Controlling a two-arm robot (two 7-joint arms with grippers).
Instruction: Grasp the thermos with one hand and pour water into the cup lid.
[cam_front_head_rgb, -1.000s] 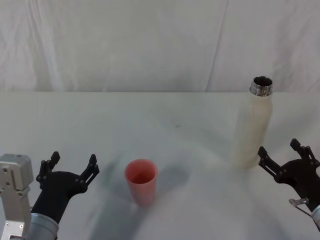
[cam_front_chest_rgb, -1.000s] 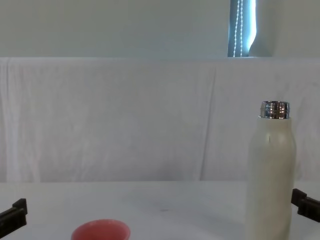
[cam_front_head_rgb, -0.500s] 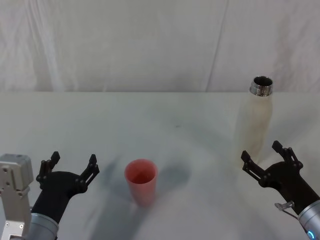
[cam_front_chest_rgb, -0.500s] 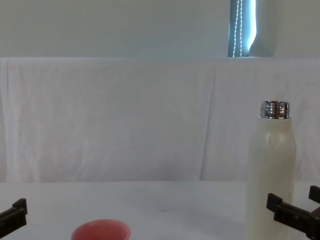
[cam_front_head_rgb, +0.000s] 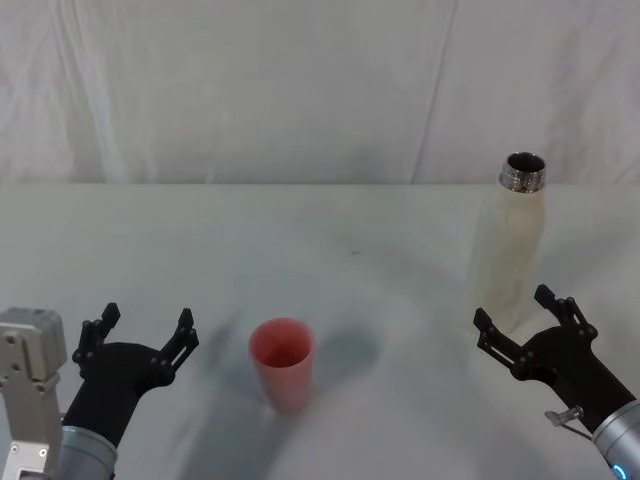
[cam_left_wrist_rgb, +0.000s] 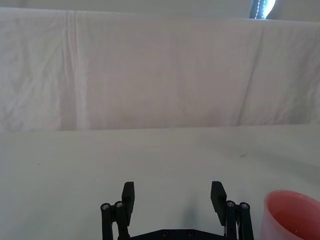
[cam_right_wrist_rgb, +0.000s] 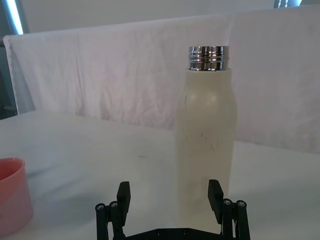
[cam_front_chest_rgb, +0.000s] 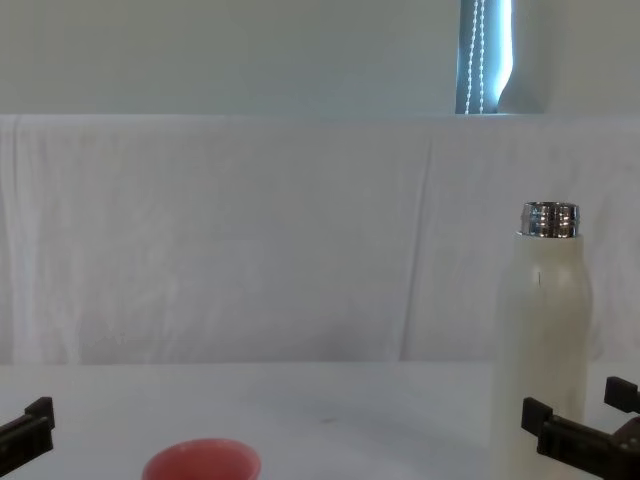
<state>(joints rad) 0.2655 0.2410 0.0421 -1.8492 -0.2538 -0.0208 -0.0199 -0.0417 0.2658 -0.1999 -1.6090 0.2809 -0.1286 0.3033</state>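
The cream-white thermos (cam_front_head_rgb: 508, 250) stands upright at the right of the table, its chrome neck open; it also appears as the thermos (cam_right_wrist_rgb: 205, 135) and the thermos (cam_front_chest_rgb: 543, 340). My right gripper (cam_front_head_rgb: 522, 318) is open just in front of its base, fingers either side, not touching; the same right gripper (cam_right_wrist_rgb: 170, 196) and right gripper (cam_front_chest_rgb: 575, 410) show in the wrist and chest views. The pink cup lid (cam_front_head_rgb: 282, 362) stands upright near the table's front centre, also the cup lid (cam_left_wrist_rgb: 292, 216), cup lid (cam_right_wrist_rgb: 12, 194) and cup lid (cam_front_chest_rgb: 201, 463). My left gripper (cam_front_head_rgb: 140, 332) rests open to its left, as does the left gripper (cam_left_wrist_rgb: 172, 196).
A white cloth hangs as a backdrop (cam_front_head_rgb: 300, 90) behind the table. Bare table lies between the cup lid and the thermos.
My right gripper has moved left, from beside the thermos to directly in front of its base. The left gripper, cup lid and thermos have stayed put.
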